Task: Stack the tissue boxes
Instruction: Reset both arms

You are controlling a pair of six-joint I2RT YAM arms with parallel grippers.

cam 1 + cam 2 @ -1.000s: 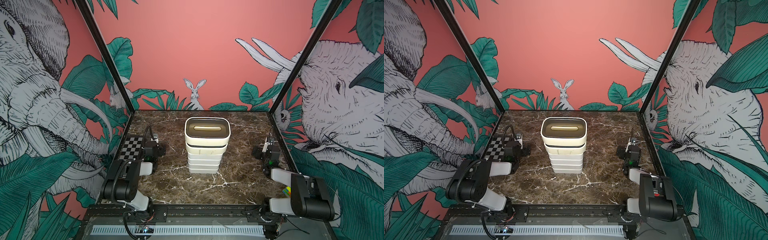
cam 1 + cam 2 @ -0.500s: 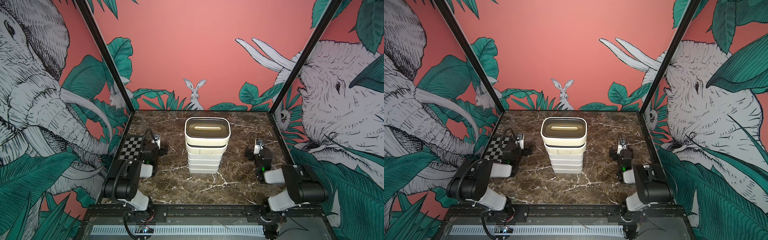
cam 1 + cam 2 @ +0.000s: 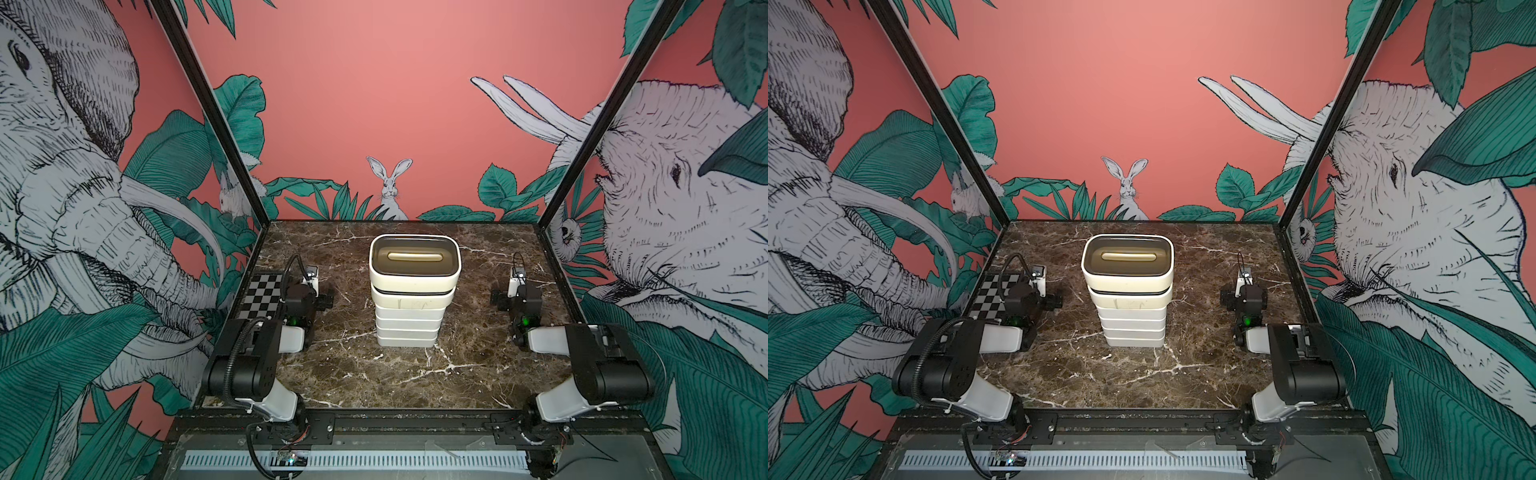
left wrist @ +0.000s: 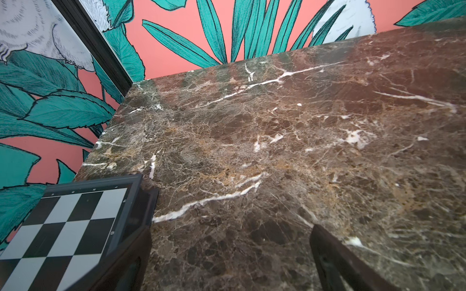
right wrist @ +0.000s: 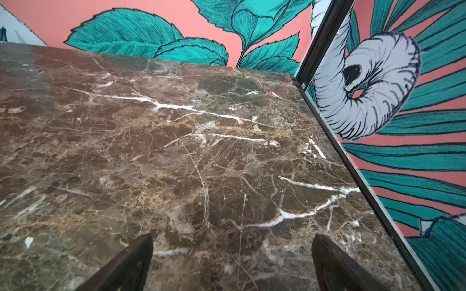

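Several white tissue boxes (image 3: 409, 320) (image 3: 1129, 322) stand in one upright stack at the middle of the marble table, seen in both top views. The top box has a dark brown lid (image 3: 415, 269) with a pale oval slot. My left gripper (image 3: 309, 291) (image 3: 1034, 293) hovers low to the left of the stack, well apart from it, open and empty (image 4: 230, 234). To the right of the stack, also apart, my right gripper (image 3: 519, 293) (image 3: 1246, 293) is open over bare marble (image 5: 232, 239). Neither wrist view shows the boxes.
A flat black-and-white checkerboard (image 3: 264, 291) (image 4: 63, 226) lies at the table's left edge, right beside the left gripper. Printed walls close the table at the left, back and right. A black rail (image 3: 415, 424) runs along the front.
The right arm has swung inward from the right wall, bringing its gripper a little closer to the stack. The left arm has moved slightly, and the stack has not moved.
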